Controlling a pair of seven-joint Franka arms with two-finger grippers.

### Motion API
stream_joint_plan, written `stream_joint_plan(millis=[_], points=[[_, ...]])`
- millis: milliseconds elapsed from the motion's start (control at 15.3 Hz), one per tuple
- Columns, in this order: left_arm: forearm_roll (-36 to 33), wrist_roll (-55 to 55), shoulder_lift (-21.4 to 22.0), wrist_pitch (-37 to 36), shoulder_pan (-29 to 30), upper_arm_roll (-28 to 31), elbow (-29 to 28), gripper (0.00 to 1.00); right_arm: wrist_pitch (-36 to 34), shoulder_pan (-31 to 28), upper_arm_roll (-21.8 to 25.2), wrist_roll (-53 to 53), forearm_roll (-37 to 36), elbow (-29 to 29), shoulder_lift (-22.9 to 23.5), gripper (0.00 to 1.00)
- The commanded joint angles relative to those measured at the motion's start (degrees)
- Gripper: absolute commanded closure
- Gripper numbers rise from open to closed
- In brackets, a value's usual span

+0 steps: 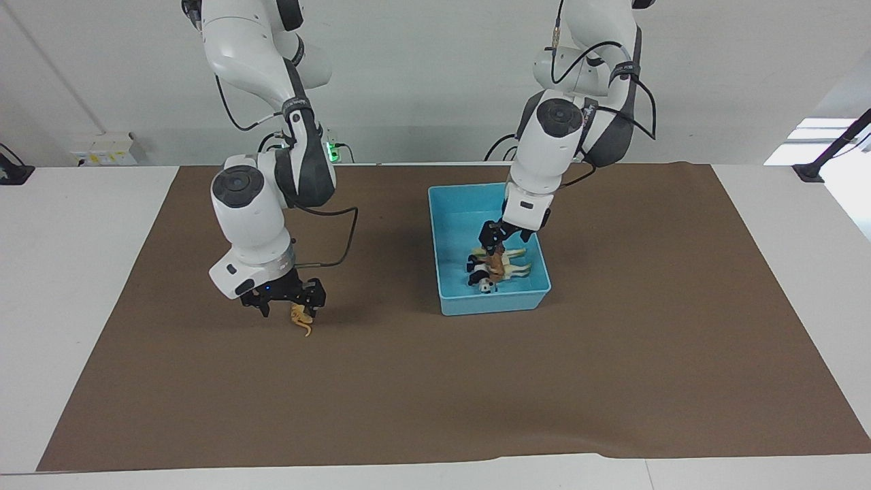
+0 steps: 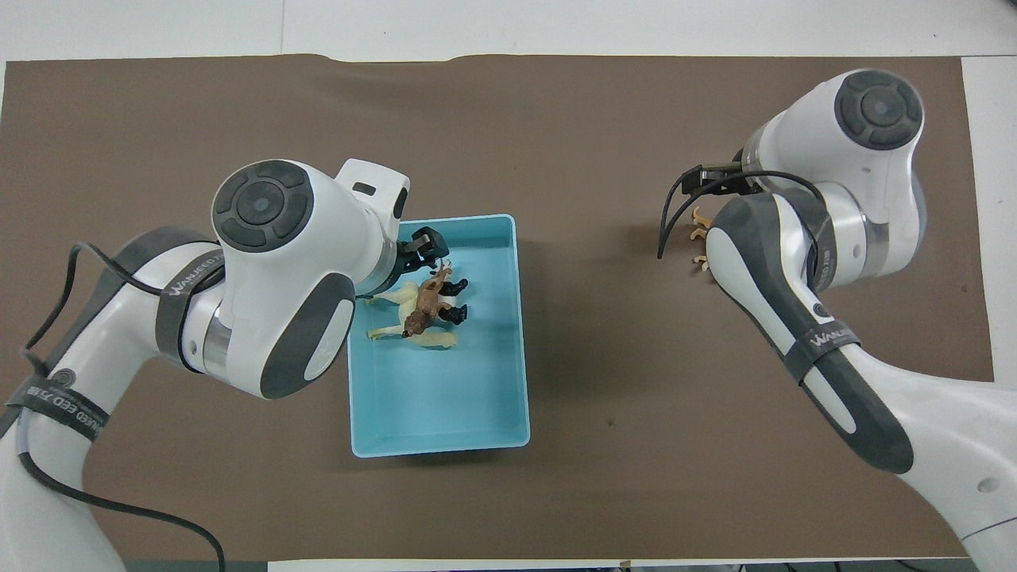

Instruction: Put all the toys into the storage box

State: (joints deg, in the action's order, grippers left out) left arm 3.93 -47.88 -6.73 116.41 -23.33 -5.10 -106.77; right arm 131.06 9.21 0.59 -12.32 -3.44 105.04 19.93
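left pincer [image 1: 500, 239] over storage box [image 1: 446, 235], releasing brown lion [image 1: 498, 262] above horse [image 1: 518, 269] and panda [image 1: 482, 280]. right pincer [image 1: 284, 299] spread around tiger [image 1: 300, 317] on desk [image 1: 422, 381]. light, rigid, slick; best gripped across torso.

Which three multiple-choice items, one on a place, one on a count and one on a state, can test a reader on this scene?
1. Where is the tiger?
A. on the brown mat, under the right gripper
B. in the storage box
C. on the bare white table

2. How many toys lie on the floor of the box?
A. none
B. two
C. four

3. What does the left gripper carry?
A. nothing
B. the panda
C. the lion

Key:
1 A: the tiger lies on the mat below the right gripper.
2 B: only the horse and panda lie on the floor of the storage box.
3 A: the left gripper has let go of the lion.
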Motion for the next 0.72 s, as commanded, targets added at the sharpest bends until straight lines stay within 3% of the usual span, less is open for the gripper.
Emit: stream_joint_plan(millis=[0,196,523,653], points=[[0.46,0.77,5.57,-6.35,1.88,0.35,1.38,0.0,3.41,-0.42,-0.59,0.97,0.54,7.45,-3.58,0.0],[0.46,11.62,10.41,-11.36,7.75,0.53,1.74,0.0,7.69,-2.78,-0.51,7.11,0.54,11.58,-3.76,0.0],[-4.11,39.13,9.8,-26.04,14.35,0.79,8.41,0.0,13.86,-3.32,-0.59,6.7,0.54,12.91,-2.18,0.01],[-4.2,42.77,9.63,-27.9,16.02,1.23,9.3,0.0,14.31,-2.62,-0.68,2.41,0.54,12.56,-1.48,0.01]])
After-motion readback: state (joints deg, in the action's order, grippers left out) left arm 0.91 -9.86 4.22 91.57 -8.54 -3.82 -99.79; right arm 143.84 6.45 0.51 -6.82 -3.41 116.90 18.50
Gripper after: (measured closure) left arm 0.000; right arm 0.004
